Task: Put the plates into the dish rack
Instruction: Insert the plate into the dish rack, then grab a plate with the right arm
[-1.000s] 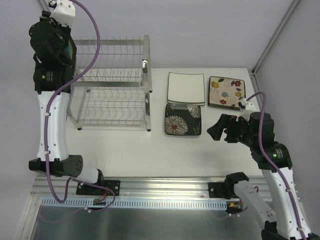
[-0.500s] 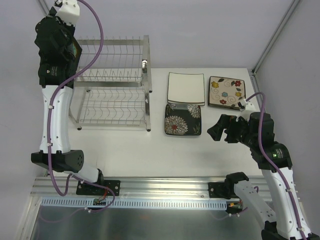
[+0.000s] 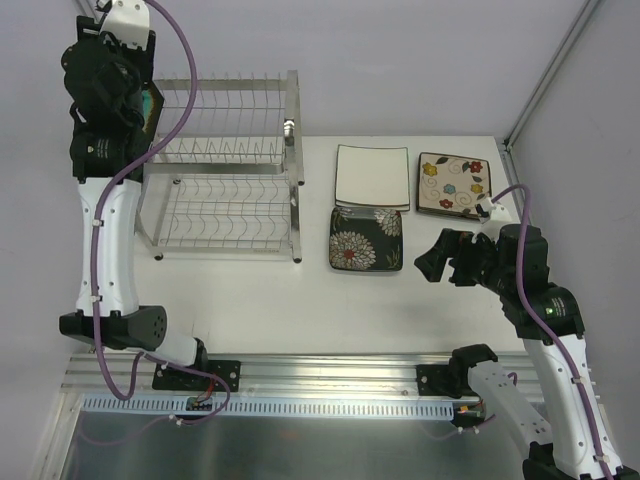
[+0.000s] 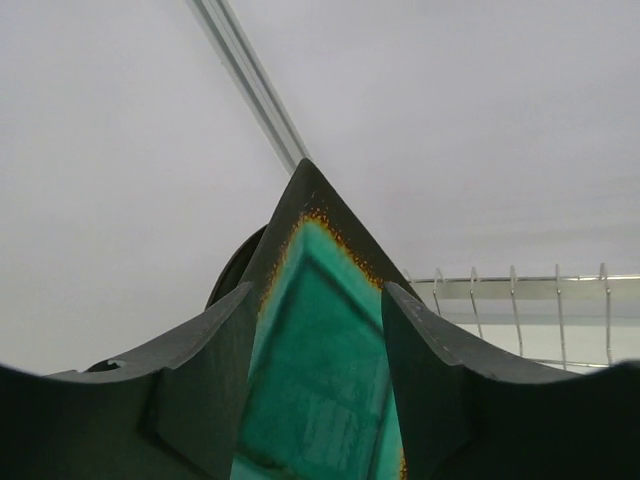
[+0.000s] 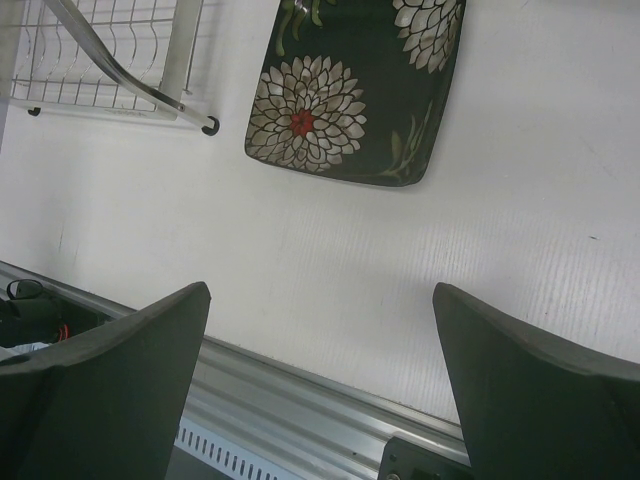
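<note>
Three plates lie flat on the table (image 3: 250, 290), right of the dish rack (image 3: 225, 150): white plate (image 3: 372, 175), flowered cream plate (image 3: 453, 185), black chrysanthemum plate (image 3: 366, 238). The right gripper (image 3: 432, 258) hovers beside the last, jaws wide apart. The left wrist view shows the teal-centred plate (image 4: 320, 420) upright between the left gripper (image 4: 318, 295) fingers, at the rack's upper left end; whether it is clamped cannot be told. Bare tabletop lies along the near edge.

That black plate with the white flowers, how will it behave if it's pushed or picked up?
The black plate looks glazed, so it is probably slippery in a grip. It lies flat on the table, so a push would likely slide it, not tip it. It looks ceramic: probably stiff, heavy for its size and breakable.
</note>
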You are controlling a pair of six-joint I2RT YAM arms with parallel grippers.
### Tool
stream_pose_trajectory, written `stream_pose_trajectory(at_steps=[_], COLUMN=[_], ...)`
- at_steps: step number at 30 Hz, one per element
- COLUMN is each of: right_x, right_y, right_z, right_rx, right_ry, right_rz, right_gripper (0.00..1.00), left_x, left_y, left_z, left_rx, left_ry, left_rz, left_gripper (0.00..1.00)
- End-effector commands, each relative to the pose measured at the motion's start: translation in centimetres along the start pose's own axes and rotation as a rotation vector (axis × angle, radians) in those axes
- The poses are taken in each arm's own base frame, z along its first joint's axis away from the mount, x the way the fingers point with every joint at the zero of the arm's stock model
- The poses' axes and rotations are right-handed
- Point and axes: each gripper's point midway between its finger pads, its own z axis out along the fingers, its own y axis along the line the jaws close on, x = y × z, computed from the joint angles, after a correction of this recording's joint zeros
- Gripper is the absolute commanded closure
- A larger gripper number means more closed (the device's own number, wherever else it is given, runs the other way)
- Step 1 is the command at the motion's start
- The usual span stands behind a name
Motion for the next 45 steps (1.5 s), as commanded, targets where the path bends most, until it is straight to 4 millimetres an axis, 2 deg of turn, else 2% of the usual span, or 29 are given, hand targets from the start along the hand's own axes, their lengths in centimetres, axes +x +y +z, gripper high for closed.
stream_pose_trajectory(at_steps=[1,10,13,16,18,19,20,22,26,28,30,31,32,34,35,38,40,41,44,45], right_x=[-1.3,-1.3,-1.5,-1.6,-1.7,-1.6,-1.6,-1.7,-1.8,-1.7,-1.6,-1.6,-1.6,-1.3,-1.4,-0.9,-0.1,0.0,0.9,1.6], right_y=[0.6,0.8,0.8,1.0,1.0,1.1,1.1,1.2,1.4,1.4,1.5,1.4,1.4,1.3,1.2,0.7,0.4,0.3,-0.8,-1.6], right_z=[-0.9,-1.3,-1.6,-1.7,-1.6,-1.5,-1.5,-1.3,-0.9,-0.6,-0.4,-0.1,0.0,0.6,1.0,2.4,3.4,4.1,5.8,6.7], right_rx=[-0.016,-0.021,-0.02,-0.023,-0.024,-0.028,-0.032,-0.035,-0.037,-0.039,-0.041,-0.036,-0.034,-0.027,-0.026,-0.01,-0.004,-0.003,0.033,0.074], right_ry=[-0.046,-0.06,-0.068,-0.072,-0.07,-0.065,-0.064,-0.063,-0.046,-0.029,-0.016,-0.005,-0.001,0.018,0.021,0.041,0.073,0.081,0.099,0.118], right_rz=[-0.036,-0.037,-0.039,-0.036,-0.028,-0.024,-0.022,-0.01,0.013,0.028,0.041,0.054,0.067,0.084,0.097,0.135,0.159,0.17,0.223,0.259], right_gripper=[0.01,0.01,0.0,0.0,0.01,0.01,0.0,0.0,0.0,0.0,0.0,0.0,0.0,0.01,0.0,0.0,0.0,0.0,0.02,0.02], left_x=[-5.1,-7.0,-7.8,-8.2,-8.2,-8.7,-7.5,-7.0,-4.7,-3.6,-1.8,-1.8,0.4,1.5,3.9,8.3,10.0,12.0,14.9,16.2], left_y=[2.8,2.8,2.6,2.3,1.7,2.1,1.0,0.2,-1.7,-2.5,-3.5,-3.7,-5.3,-6.4,-8.1,-11.1,-12.2,-13.6,-15.1,-15.7], left_z=[-3.0,-5.3,-6.8,-8.7,-10.5,-12.0,-12.1,-13.3,-17.4,-18.8,-20.8,-22.5,-22.6,-24.6,-24.7,-26.4,-27.6,-27.9,-28.9,-29.3], left_rx=[-0.027,0.027,0.065,0.105,0.148,0.16,0.189,0.234,0.327,0.362,0.393,0.428,0.455,0.509,0.534,0.591,0.615,0.632,0.641,0.64], left_ry=[-0.154,-0.221,-0.25,-0.27,-0.276,-0.296,-0.269,-0.262,-0.23,-0.211,-0.172,-0.182,-0.116,-0.095,-0.03,0.095,0.134,0.19,0.261,0.296], left_rz=[-0.119,-0.222,-0.29,-0.386,-0.457,-0.504,-0.52,-0.56,-0.652,-0.677,-0.725,-0.756,-0.771,-0.813,-0.83,-0.903,-0.954,-0.965,-0.978,-0.978], left_gripper=[0.46,0.23,0.19,0.13,0.07,0.05,0.03,0.01,0.01,0.01,0.01,0.01,0.01,0.01,0.01,0.01,0.01,0.01,0.01,0.01])
